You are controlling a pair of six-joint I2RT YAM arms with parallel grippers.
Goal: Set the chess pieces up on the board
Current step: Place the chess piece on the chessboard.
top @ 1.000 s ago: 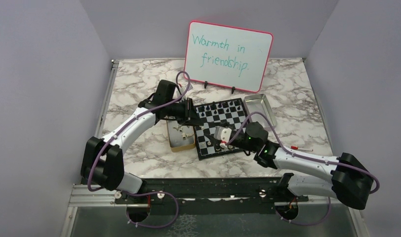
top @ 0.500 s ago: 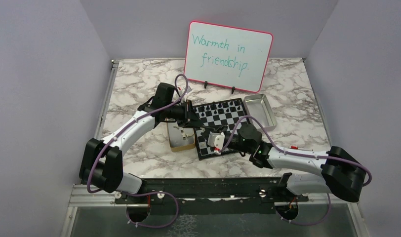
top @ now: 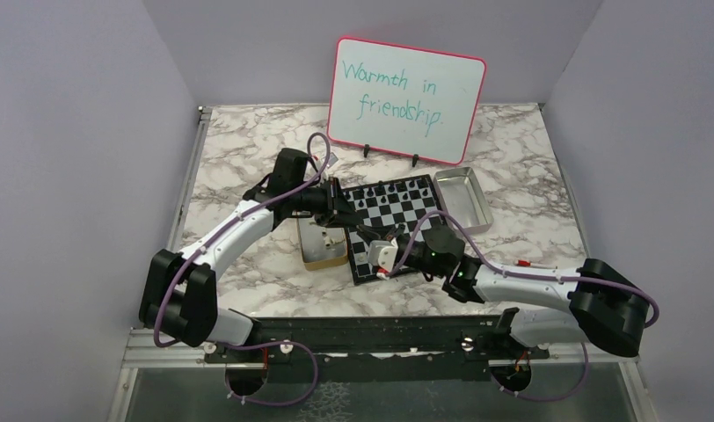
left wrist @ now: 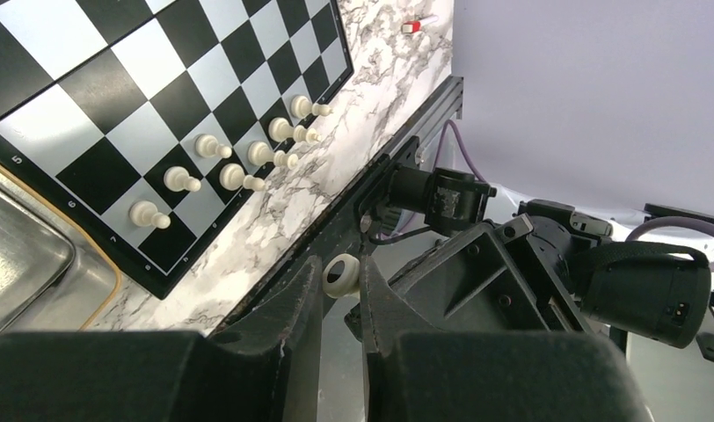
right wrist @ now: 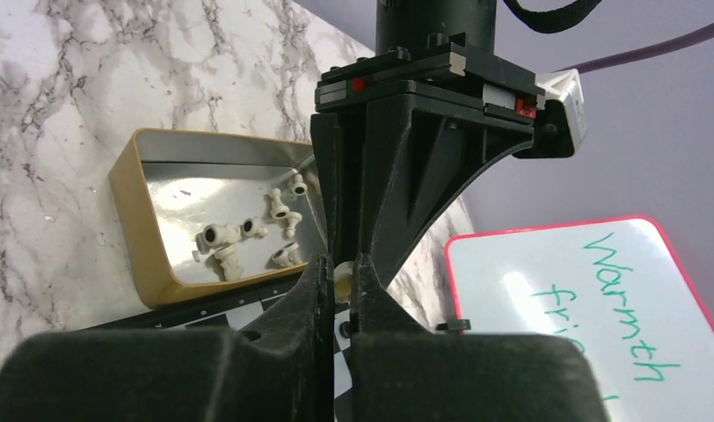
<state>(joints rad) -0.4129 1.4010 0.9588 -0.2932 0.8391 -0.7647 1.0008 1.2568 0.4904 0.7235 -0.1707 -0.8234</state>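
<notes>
The chequered board (top: pixel 408 213) lies at mid table and also shows in the left wrist view (left wrist: pixel 160 79). Black chessmen (top: pixel 397 188) stand on its far rows, and several cream pawns (left wrist: pixel 211 145) stand along its near rows. My left gripper (top: pixel 343 213) is shut on a cream chess piece (left wrist: pixel 340 274), hollow base towards the camera. My right gripper (top: pixel 377 257) is shut on a cream piece (right wrist: pixel 343 283). The two grippers meet tip to tip over the middle of the board's left side. I cannot tell whether both grip the same piece.
A tan box (top: pixel 323 253) left of the board holds several loose cream pieces (right wrist: pixel 248 236). A silver metal tray (top: pixel 463 198) stands right of the board. A pink-framed whiteboard (top: pixel 406 101) stands behind. A small red-tipped object (top: pixel 534 264) lies at the right.
My right gripper has moved only slightly, beside the left gripper's tips. The left gripper has turned slightly towards it.
</notes>
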